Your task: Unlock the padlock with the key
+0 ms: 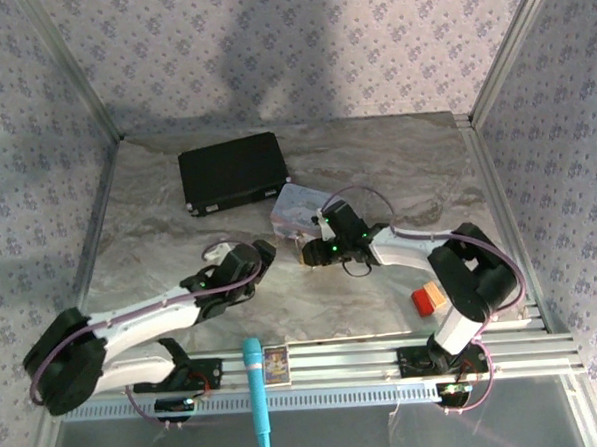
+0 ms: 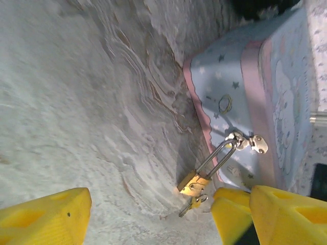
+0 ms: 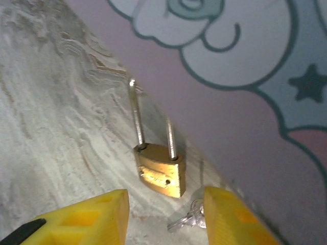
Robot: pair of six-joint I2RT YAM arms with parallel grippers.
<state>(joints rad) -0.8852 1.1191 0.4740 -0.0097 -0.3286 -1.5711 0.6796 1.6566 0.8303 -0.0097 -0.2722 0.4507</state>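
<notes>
Here, the tiny brass-gold padlock [image 3: 161, 174] with its thin silvery shackle sits on the marbled grey tabletop [image 1: 376, 169], right against the side of the pale blue tin [image 2: 240, 87] printed with stars and a pink band. From the left wrist camera, the shackle is threaded through the small silvery hasp [image 2: 248, 143] on the tin's wall. The brass body hangs tilted below it, down at the table. The very small silvery key [image 3: 188, 217] lies at the base of the padlock body, touching it. I cannot tell whether its blade is seated in the keyhole, nor whether the shackle is latched.

The right gripper [image 3: 166, 201] hovers low over the lock with its yellow fingers [image 3: 87, 222] apart. The padlock body and key sit in the gap, the key just beside one finger, and nothing is clamped. The left gripper [image 2: 152, 206] has its yellow jaws spread wide and holds nothing, with the padlock near one fingertip.

In the overhead view both grippers meet near the tin's front corner. A black rectangular case [image 1: 234, 173] lies behind the tin, and a red-and-orange block [image 1: 429, 299] sits well apart, beside the right arm.
</notes>
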